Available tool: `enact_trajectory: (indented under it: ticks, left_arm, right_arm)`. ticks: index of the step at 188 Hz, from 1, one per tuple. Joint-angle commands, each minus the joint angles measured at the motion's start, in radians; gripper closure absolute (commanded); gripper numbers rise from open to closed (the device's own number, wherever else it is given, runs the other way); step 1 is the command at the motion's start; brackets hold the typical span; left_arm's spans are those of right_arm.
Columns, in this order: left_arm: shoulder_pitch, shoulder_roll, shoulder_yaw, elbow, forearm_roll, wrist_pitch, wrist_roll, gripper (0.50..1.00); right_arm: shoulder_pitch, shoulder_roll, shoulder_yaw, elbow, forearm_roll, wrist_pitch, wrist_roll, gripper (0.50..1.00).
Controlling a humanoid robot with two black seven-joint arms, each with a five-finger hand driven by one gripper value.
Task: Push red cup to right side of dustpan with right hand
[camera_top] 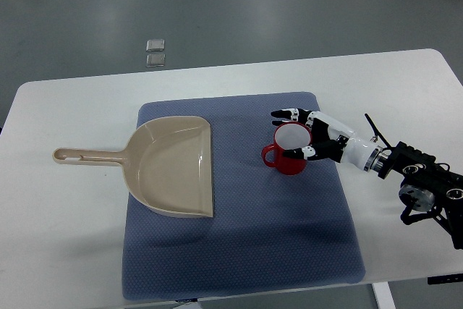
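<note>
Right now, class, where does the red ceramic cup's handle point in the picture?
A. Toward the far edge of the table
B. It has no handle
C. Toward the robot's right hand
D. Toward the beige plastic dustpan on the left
D: the red ceramic cup shows its handle on its left side, facing the beige plastic dustpan, while the right hand wraps the opposite side.

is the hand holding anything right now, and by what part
The right hand cups the red cup from its right side, fingers at the rim and body; the handle, pointing left, is untouched. Whether this is a closed grasp or only contact cannot be told.
</note>
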State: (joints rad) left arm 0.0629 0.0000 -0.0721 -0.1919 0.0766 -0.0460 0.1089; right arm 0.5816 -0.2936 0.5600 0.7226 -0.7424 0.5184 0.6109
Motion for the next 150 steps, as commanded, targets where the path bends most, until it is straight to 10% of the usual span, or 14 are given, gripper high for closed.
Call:
enact_trajectory:
  ticks: [1, 150]
  left_arm:
    - [0.0, 0.0, 0.0, -0.001, 0.0, 0.0, 0.0, 0.5]
    - [0.0, 0.0, 0.0, -0.001, 0.0, 0.0, 0.0, 0.5]
  right_arm:
    - [-0.006, 0.001, 0.0, 0.0, 0.0, 0.0, 0.0, 0.566]
    - [-0.031, 0.108, -0.002, -0.038, 0.0, -0.107, 0.0, 0.566]
